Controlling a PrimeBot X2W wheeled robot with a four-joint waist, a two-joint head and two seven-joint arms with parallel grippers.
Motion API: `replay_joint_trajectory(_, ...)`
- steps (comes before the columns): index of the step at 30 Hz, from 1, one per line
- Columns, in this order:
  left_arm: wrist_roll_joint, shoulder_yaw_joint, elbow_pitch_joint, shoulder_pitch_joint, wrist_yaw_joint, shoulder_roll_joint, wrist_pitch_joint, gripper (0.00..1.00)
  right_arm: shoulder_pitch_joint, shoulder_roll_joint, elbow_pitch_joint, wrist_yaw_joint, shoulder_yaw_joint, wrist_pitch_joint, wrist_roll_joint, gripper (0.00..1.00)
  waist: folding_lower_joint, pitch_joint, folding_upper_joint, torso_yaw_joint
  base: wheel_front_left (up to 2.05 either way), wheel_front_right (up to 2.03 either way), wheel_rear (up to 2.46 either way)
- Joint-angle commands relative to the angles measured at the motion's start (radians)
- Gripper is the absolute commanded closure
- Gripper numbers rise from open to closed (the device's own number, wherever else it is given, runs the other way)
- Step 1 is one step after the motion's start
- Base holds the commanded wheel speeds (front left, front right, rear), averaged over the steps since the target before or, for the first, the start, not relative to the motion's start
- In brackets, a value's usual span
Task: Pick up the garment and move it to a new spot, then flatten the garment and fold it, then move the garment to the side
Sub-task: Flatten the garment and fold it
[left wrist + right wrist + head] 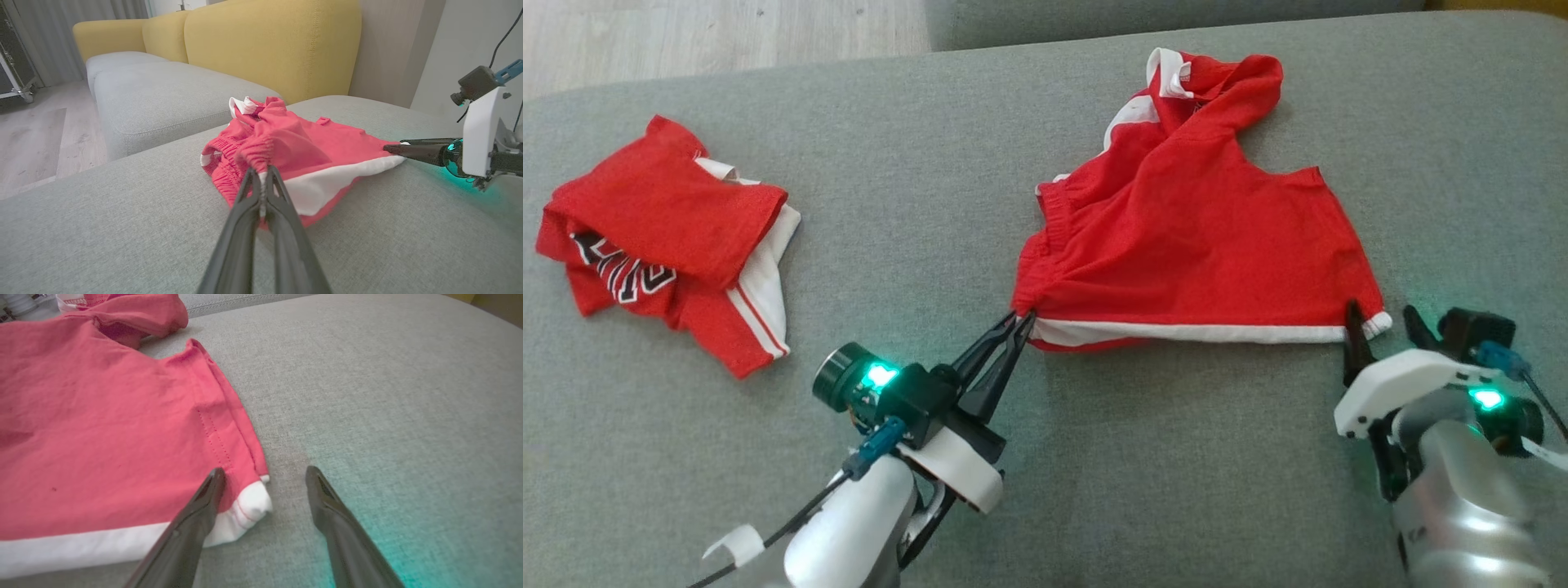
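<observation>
Our left hand [1023, 320] is clamped on the near-left corner of the red garment [1192, 237]. The garment lies right of centre on the grey sofa seat [1094, 490], mostly spread, with its far part bunched and twisted. Our right hand [1380, 314] stands wide open at the near-right corner. In the right wrist view one finger [196, 514] sits over the white hem band [81, 547] and the other over bare seat, so nothing is gripped there.

We judge the step in hand to be flattening. To do it well we should close the right hand on that corner, catching both layers. We then draw the two corners apart until the hem band runs straight, and drag low towards the near side so the far bunch pulls out. The gathered corner on the left looks stretchy, so a gentle pull suits it.

A folded red jersey [662, 237] lies well apart on the left, so we keep any sideways shift short of it. The seat's far-left edge drops to the wooden floor [686, 41], and a yellow backrest [269, 41] stands beyond the far side. The near strip and the right side of the seat give open room
</observation>
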Motion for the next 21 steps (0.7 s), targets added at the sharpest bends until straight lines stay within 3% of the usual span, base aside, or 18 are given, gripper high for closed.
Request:
replay_joint_trajectory(1, 0.013, 0.042, -0.023, -0.013, -0.001, 0.005, -0.010, 1.00, -0.014, 0.003, 0.010, 0.004, 0.041, -0.005, 0.008, 0.00, 0.0000, 0.000, 0.0000, -0.002, 0.00, 0.00, 0.00)
replay_joint_trajectory(2, 0.015, 0.045, -0.022, -0.013, -0.001, 0.004, -0.010, 1.00, -0.018, 0.003, 0.023, 0.004, 0.050, -0.007, 0.016, 0.23, 0.0000, -0.001, 0.0000, -0.004, 0.00, 0.00, 0.00)
replay_joint_trajectory(3, 0.017, 0.049, -0.021, -0.012, -0.002, 0.004, -0.010, 1.00, -0.022, 0.003, 0.035, 0.004, 0.060, -0.010, 0.024, 0.75, 0.0000, -0.002, 0.0000, -0.006, 0.00, 0.00, 0.00)
replay_joint_trajectory(4, 0.020, 0.052, -0.019, -0.011, -0.002, 0.004, -0.010, 1.00, -0.026, 0.003, 0.045, 0.004, 0.073, -0.014, 0.033, 1.00, 0.0000, -0.004, 0.0000, -0.009, 0.00, 0.00, 0.00)
replay_joint_trajectory(14, 0.043, 0.071, 0.006, 0.007, -0.005, 0.012, -0.010, 1.00, -0.060, 0.003, 0.048, 0.004, 0.140, -0.072, 0.086, 1.00, 0.0000, -0.061, 0.0000, -0.038, 0.00, 0.00, 0.00)
replay_joint_trajectory(21, 0.059, 0.098, 0.002, -0.024, -0.006, 0.059, -0.010, 1.00, -0.118, 0.003, -0.082, 0.004, 0.213, -0.084, 0.144, 1.00, 0.0000, -0.138, 0.0000, -0.057, 0.00, 0.00, 0.00)
